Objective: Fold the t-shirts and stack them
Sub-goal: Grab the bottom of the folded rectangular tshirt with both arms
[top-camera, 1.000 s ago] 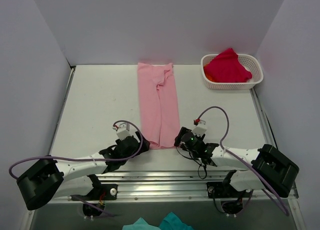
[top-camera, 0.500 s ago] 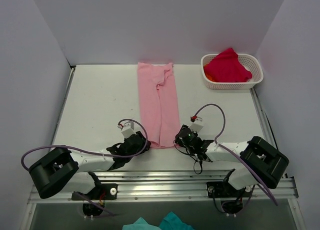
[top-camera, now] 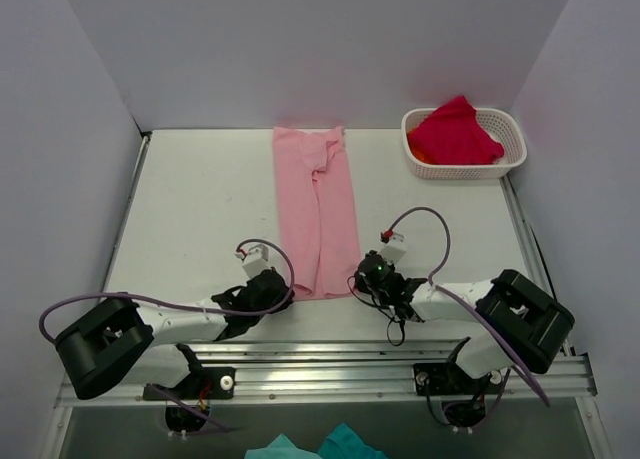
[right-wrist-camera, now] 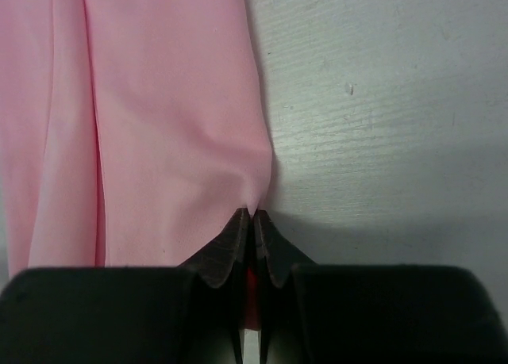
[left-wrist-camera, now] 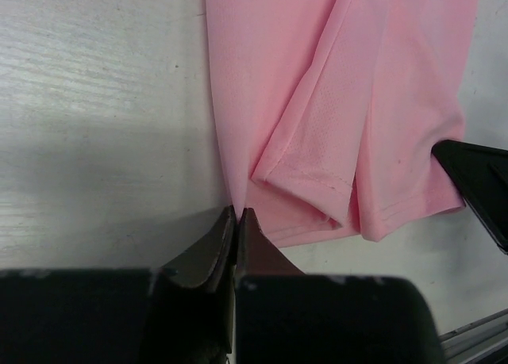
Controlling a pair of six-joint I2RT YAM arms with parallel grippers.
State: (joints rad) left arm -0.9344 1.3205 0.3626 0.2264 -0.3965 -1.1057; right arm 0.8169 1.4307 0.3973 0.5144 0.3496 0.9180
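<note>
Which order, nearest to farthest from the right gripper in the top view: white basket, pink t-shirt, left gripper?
1. pink t-shirt, pinched at its near right edge.
2. left gripper, across the shirt's near end.
3. white basket, far right corner.

Left claw (left-wrist-camera: 236, 217) and right claw (right-wrist-camera: 252, 215) at folded t-shirt's (top-camera: 318, 214) near corners; other t-shirt (top-camera: 455, 131) in far-right basket (top-camera: 470, 169).

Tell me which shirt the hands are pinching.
The pink shirt, a long strip on the table; the left hand and right hand grip its near corners. The red shirt sits bunched in the basket.
</note>
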